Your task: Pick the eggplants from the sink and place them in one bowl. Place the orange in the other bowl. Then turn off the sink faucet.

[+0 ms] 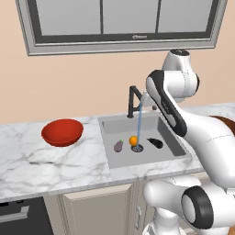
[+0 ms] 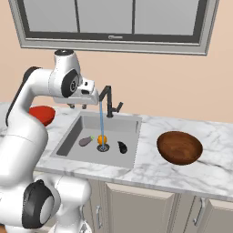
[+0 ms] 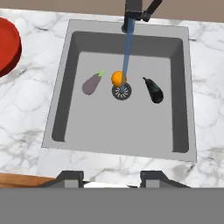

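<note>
Water runs from the black sink faucet (image 1: 134,102) (image 2: 108,101) (image 3: 136,13) into the grey sink (image 1: 172,137) (image 2: 73,132) (image 3: 65,87). By the drain lies the orange (image 1: 133,140) (image 2: 102,139) (image 3: 117,78). The pale eggplant (image 1: 119,146) (image 2: 85,141) (image 3: 91,84) rests to its left, the dark eggplant (image 1: 155,142) (image 2: 122,146) (image 3: 153,90) to its right. A red bowl (image 1: 62,132) (image 2: 42,114) (image 3: 8,46) stands left of the sink, a brown bowl (image 2: 179,147) right of it. My gripper (image 2: 77,106) (image 3: 111,178) hovers high near the sink's middle from left to right, open and empty.
White marble counter (image 1: 55,165) (image 2: 182,175) runs on both sides of the basin, with cabinet doors below. A window sits in the wall behind the faucet. My arm's elbow rises above the basin's right side in the left base view.
</note>
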{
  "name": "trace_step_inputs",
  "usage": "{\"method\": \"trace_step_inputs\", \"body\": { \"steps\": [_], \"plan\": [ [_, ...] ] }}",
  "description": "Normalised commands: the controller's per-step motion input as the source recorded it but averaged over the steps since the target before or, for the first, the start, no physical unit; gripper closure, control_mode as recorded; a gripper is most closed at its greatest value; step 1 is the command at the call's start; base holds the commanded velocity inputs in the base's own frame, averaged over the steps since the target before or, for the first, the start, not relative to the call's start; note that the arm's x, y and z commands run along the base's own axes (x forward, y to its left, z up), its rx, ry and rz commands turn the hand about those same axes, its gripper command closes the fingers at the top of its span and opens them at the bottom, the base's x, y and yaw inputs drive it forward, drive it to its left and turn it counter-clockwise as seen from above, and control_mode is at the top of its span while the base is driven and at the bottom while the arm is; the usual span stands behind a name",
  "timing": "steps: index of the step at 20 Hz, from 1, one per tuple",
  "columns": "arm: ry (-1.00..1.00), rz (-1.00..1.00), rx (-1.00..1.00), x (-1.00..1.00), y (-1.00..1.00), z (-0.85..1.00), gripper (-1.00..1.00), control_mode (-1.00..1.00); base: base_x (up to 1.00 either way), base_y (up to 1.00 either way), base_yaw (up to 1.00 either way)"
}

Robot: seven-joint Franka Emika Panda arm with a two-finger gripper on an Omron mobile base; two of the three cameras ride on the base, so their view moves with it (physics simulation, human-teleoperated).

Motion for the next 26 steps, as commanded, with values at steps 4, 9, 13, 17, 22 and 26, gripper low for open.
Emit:
{"method": "trace_step_inputs", "body": {
  "steps": [4,9,13,17,22,26],
  "plan": [
    [0.01,0.00,0.00,0.00,0.00,-0.23,-1.00,-1.00,0.00,0.00,0.00],
    [0.00,0.00,0.00,0.00,0.04,-0.47,-1.00,-1.00,0.00,0.00,0.00],
    [-0.03,-0.06,0.00,-0.06,0.03,-0.50,-1.00,-1.00,0.00,0.00,0.00],
    [-0.01,-0.17,0.00,-0.07,0.00,-0.54,-1.00,-1.00,0.00,0.00,0.00],
    [0.00,-0.15,0.09,0.04,0.00,-0.50,-1.00,-1.00,0.00,0.00,0.00],
    [0.02,-0.07,0.13,0.30,0.00,-0.47,-1.00,-1.00,0.00,0.00,0.00]
  ]
}}
